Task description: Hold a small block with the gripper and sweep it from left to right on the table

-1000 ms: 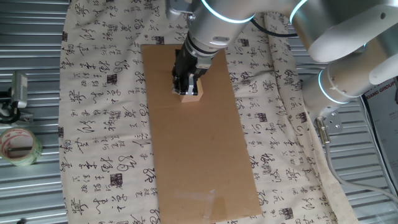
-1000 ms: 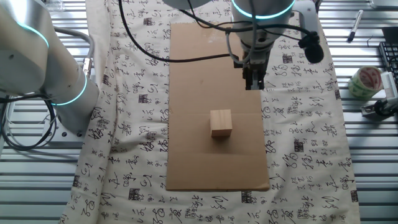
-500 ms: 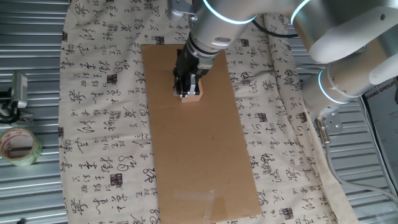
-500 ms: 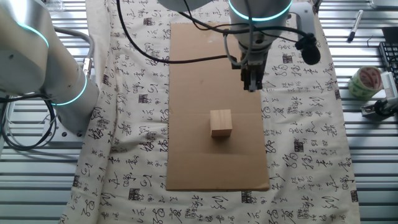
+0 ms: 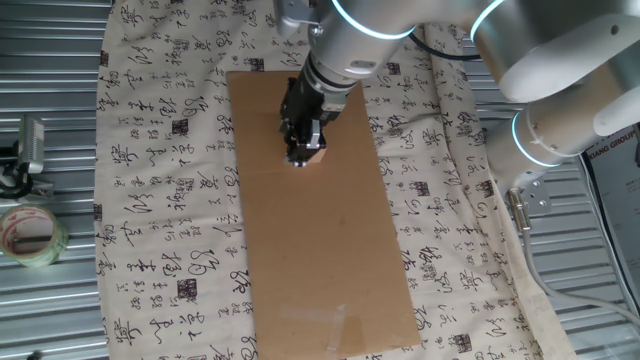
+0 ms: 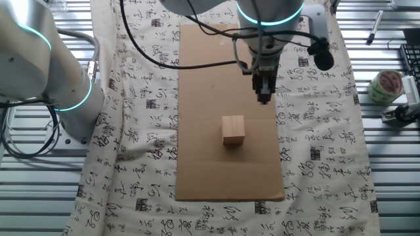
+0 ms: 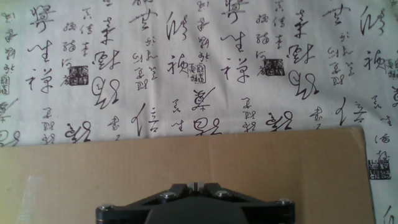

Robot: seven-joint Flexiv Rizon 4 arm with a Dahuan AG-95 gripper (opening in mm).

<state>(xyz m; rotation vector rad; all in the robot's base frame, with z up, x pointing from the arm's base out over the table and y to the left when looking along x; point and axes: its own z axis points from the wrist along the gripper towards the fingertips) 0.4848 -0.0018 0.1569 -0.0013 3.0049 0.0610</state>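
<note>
The small block, a pale tan wooden cube, sits on the brown cardboard sheet of the table. My gripper hangs over the cardboard, apart from the block, on its far right side in this view. In the one fixed view my gripper stands in front of the block and hides most of it. In the hand view the jaws are pressed together with nothing between them, over the cardboard edge. The block is out of the hand view.
A tape roll and a black pen lie on the ribbed metal to the right; the roll also shows in the one fixed view. The arm's thick base stands at the left. A clear tape patch marks the cardboard.
My gripper has moved slightly along the cardboard and now covers more of the block in the one fixed view. The block has not moved. The jaws stay shut.
</note>
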